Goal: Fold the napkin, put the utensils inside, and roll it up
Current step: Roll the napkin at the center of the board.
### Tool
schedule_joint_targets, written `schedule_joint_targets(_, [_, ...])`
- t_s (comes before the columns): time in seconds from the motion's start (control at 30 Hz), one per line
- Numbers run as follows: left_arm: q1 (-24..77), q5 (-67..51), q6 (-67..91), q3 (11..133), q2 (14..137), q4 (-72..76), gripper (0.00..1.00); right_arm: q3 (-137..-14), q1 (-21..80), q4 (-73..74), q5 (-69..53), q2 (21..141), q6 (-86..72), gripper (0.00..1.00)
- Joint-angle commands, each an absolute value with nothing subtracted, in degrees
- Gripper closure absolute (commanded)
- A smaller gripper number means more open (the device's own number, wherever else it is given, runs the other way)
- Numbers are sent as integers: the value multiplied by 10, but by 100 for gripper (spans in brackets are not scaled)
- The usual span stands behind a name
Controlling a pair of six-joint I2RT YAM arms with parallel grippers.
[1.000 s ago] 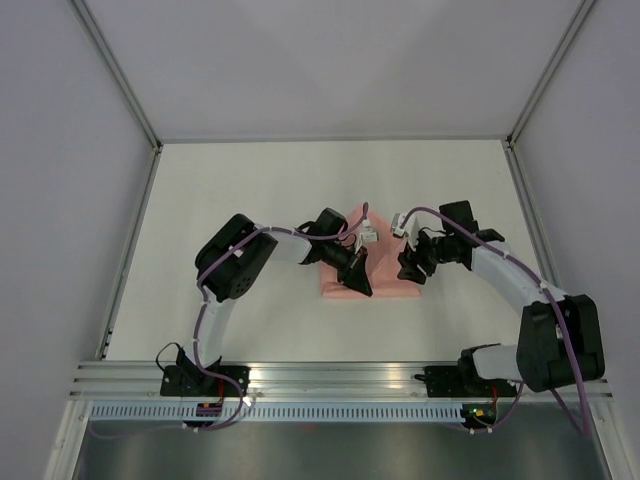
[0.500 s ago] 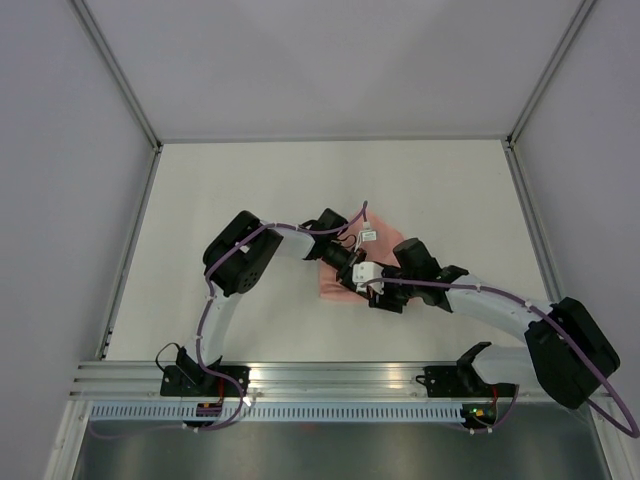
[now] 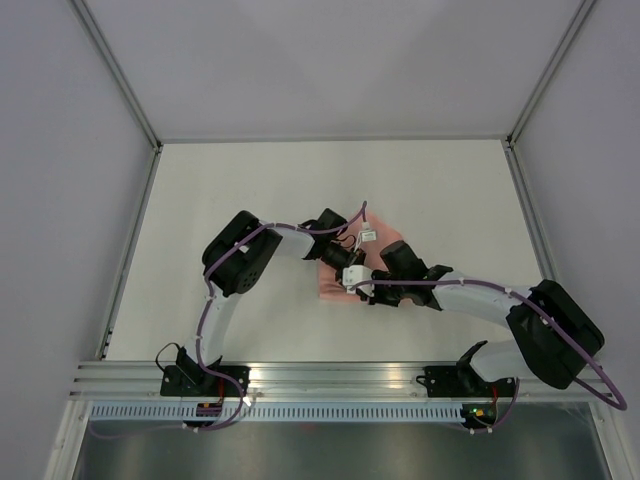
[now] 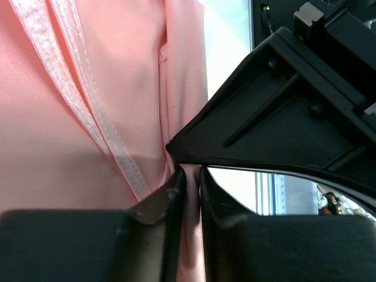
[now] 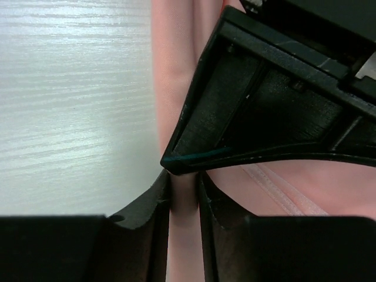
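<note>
The salmon-pink napkin [image 3: 328, 289] lies bunched at the table's middle, mostly covered by both grippers. My left gripper [image 3: 351, 270] is shut on a thin fold of the napkin [image 4: 70, 117]; the cloth runs between its fingers [image 4: 191, 176]. My right gripper [image 3: 369, 291] meets it from the near right, and its jaws [image 5: 184, 179] press on a thicker pink fold of the napkin [image 5: 173, 88]. Each wrist view shows the other gripper's black finger right above its own tips. No utensils are in sight.
The white table [image 3: 250, 190] is bounded by grey walls at the left, back and right. An aluminium rail [image 3: 340, 378] with both arm bases runs along the near edge.
My right arm swung left from beside the napkin to its near edge, and its jaws closed onto the cloth. The left gripper stayed shut on the napkin and hardly moved.
</note>
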State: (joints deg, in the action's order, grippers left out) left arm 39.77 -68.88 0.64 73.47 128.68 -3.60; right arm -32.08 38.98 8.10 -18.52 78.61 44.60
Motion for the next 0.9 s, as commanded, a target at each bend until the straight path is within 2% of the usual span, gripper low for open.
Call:
schedule_joint_targets(0.0, [400,-556,-8,709,1276,-67,74,-334,388,109,-161,810,446,76])
schedule_joint_targets(0.07, [400,-542,-6,696,1245,-42,63,-348,388,141,-173,817,450,81])
schedule_joint_targets(0.27, [396,-478,32,672,1170,27,52,-376,379,207,-223,836,457,86])
schedule_joint_targets(0.3, [395,-467,36,662,1145,38,48,-382,373,217,-230,846,460,87])
schedule_joint_targets(0.33, [395,-436,40,657,1135,46,35,-389,367,240,-250,852,468,87])
schedule_joint_targets(0.53, [393,-289,80,587,1033,134,37,-484,302,366,-356,924,529,87])
schedule_joint_targets(0.73, [391,-130,95,480,923,212,36,-585,252,499,-412,1029,597,86])
schedule_joint_targets(0.87, [392,-84,99,397,866,264,36,-643,223,562,-434,1117,634,86])
